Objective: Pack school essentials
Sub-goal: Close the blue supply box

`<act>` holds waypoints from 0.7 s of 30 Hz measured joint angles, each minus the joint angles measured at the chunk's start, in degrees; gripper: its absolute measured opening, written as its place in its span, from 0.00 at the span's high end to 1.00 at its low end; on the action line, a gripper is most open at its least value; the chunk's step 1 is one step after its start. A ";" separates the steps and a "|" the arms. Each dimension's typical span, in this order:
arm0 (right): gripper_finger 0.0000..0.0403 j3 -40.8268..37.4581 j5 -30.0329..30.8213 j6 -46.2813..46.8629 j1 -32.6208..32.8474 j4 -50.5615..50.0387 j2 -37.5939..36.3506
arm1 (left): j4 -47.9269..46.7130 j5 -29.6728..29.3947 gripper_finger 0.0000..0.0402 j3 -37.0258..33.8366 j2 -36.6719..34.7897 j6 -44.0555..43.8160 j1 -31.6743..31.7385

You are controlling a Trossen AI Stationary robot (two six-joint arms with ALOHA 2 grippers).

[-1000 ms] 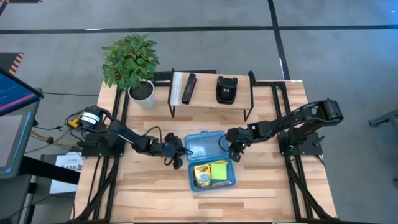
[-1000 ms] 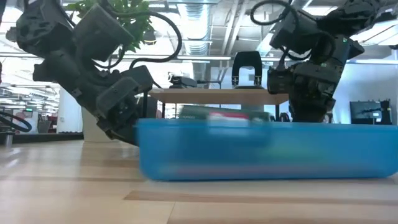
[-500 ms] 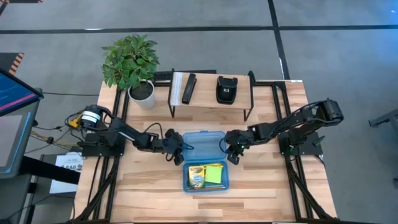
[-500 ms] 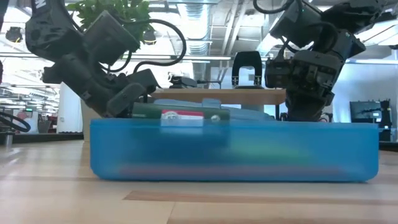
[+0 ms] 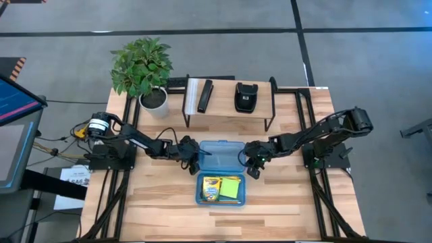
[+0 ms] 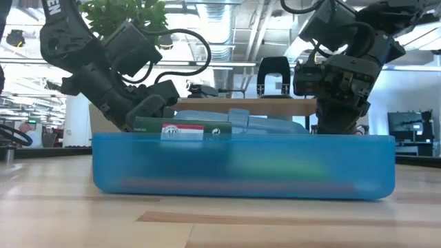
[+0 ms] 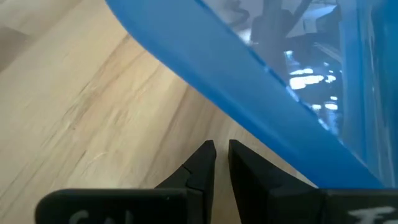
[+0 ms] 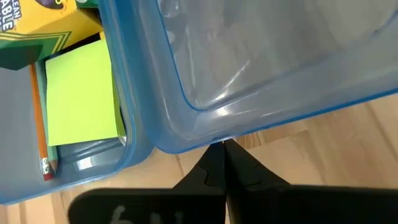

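Wooden table [image 5: 162,202], open blue case [image 5: 221,189] holding crayon box [image 5: 211,190] and sticky-note pad [image 5: 233,188], left gripper [image 7: 222,163] nearly closed beside lid [image 5: 221,156], empty, right gripper [image 8: 224,163] clenched at lid's edge.

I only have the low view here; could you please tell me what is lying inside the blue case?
Observer: From above, a crayon box and a lime-green sticky-note pad lie side by side in the blue case.
Operator: Thank you. Is anything else in there?
Observer: The right wrist view shows an orange pencil alongside the pad.
Operator: And where is the lid?
Observer: The lid lies open behind the base, with the shut right tool at its right edge and the left tool at its left.
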 joint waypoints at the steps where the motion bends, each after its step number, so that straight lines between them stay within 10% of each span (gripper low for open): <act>1: 0.98 0.07 0.19 -0.05 -0.05 -0.25 -0.05 | -0.02 0.39 0.89 0.00 0.00 0.04 0.09; 21: 0.98 0.39 1.35 -2.39 -0.16 1.44 -0.16 | -10.35 -1.21 0.89 -0.11 -10.91 4.50 0.00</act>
